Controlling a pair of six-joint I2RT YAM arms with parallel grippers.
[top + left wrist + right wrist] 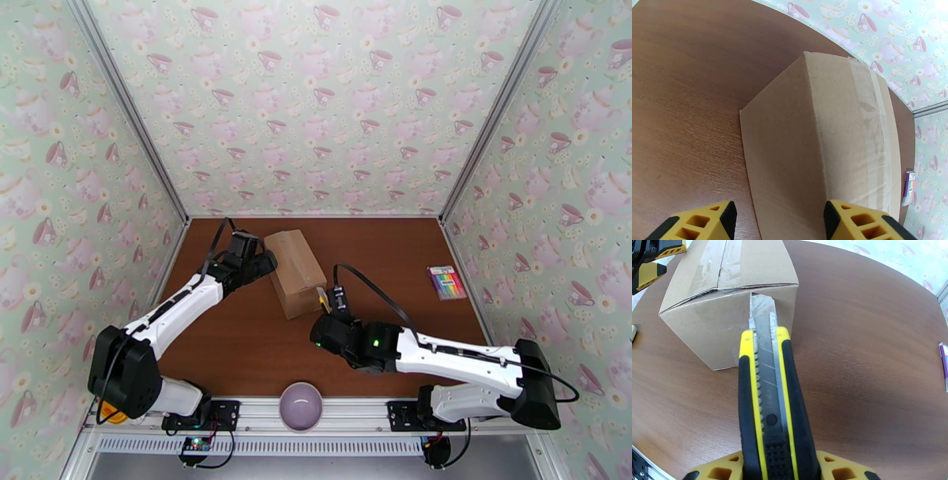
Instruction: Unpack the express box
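My right gripper (778, 471) is clamped on a utility knife (768, 405): yellow body, black rubbery side grips, a ridged black slider; its segmented steel blade (762, 315) is run out, and the tip meets the near end face of the express box (730, 287) just under the top edge; whether it has entered the cardboard I cannot tell. The box is plain brown corrugated card, rectangular, its flaps down under a strip of glossy clear tape (717, 263) that wrinkles along the seam; it lies askew on the dark wood-grain surface (869, 378), between my two grippers. My left gripper (777, 219) sits at the box's left long side with its yellow, black-padded fingers spread apart and nothing clamped; one long top edge of the box runs away from between them; contact I cannot tell. Well off to the right lies a flat pack of coloured pens (446, 282), its print too small to read; a lilac bowl (301, 405) sits at the near edge between the arm bases; teacup-patterned walls (316, 103) enclose everything.
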